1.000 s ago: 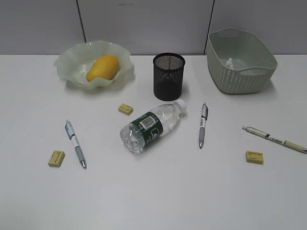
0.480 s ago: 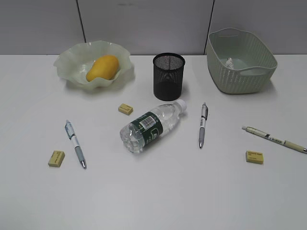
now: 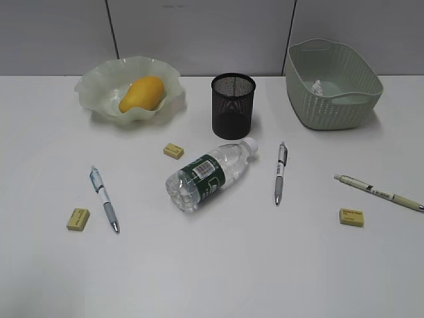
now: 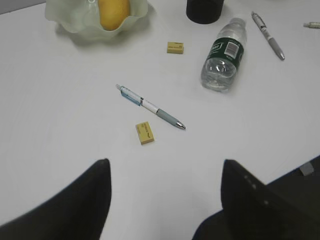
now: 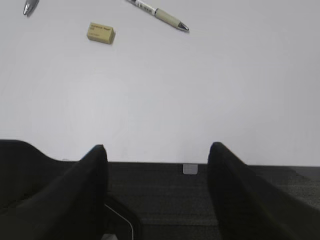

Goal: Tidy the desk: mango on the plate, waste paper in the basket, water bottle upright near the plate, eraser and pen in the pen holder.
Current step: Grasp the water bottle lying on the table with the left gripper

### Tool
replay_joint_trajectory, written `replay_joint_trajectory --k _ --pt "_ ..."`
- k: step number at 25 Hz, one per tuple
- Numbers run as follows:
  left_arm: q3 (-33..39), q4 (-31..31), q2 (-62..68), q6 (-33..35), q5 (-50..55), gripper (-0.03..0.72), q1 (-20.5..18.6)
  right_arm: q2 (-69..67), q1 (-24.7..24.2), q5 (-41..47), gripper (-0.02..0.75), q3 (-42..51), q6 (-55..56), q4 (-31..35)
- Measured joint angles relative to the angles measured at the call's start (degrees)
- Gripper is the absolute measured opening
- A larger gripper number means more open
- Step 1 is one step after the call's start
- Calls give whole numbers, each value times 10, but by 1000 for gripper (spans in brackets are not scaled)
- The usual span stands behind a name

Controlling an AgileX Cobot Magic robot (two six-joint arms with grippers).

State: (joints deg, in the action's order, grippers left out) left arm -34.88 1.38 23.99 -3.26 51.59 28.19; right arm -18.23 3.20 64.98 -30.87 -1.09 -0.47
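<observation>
The mango point(image 3: 142, 93) lies in the ruffled plate point(image 3: 93, 86) at the back left. A scrap of waste paper point(image 3: 317, 87) sits inside the basket point(image 3: 333, 83) at the back right. The water bottle point(image 3: 209, 175) lies on its side mid-desk, cap toward the black pen holder point(image 3: 233, 105). Three erasers point(image 3: 173, 151) point(image 3: 78, 219) point(image 3: 352, 216) and three pens point(image 3: 105, 199) point(image 3: 280, 172) point(image 3: 379, 192) lie loose on the desk. My left gripper point(image 4: 165, 165) hangs open above the near desk, short of an eraser point(image 4: 144, 133). My right gripper point(image 5: 157, 147) is open over the desk's front edge.
The white desk point(image 3: 218, 265) has bare surface along its front. In the right wrist view the desk's front edge point(image 5: 165, 162) runs between my fingers, with dark floor below it. A grey panelled wall point(image 3: 199, 33) stands behind the desk.
</observation>
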Motion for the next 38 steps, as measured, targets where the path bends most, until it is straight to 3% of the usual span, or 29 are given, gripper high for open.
replay_joint_trajectory --k 5,14,22,28,35,38 --pt "-57 -10 164 39 -32 519 0 0 0 -36 496 13 0 -2" --pt "-253 -58 481 117 -49 519 6 0 0 -42 495 14 -2 -4" --pt "-415 -57 681 145 -47 519 82 0 0 -42 495 14 -2 -4" --pt "-560 -53 833 147 43 522 110 0 0 -42 495 14 -2 -4" --pt "-677 -53 956 147 75 664 111 0 0 -42 495 14 -2 -4" --pt "-697 -54 983 147 66 683 111 0 0 -42 495 14 -2 -4"
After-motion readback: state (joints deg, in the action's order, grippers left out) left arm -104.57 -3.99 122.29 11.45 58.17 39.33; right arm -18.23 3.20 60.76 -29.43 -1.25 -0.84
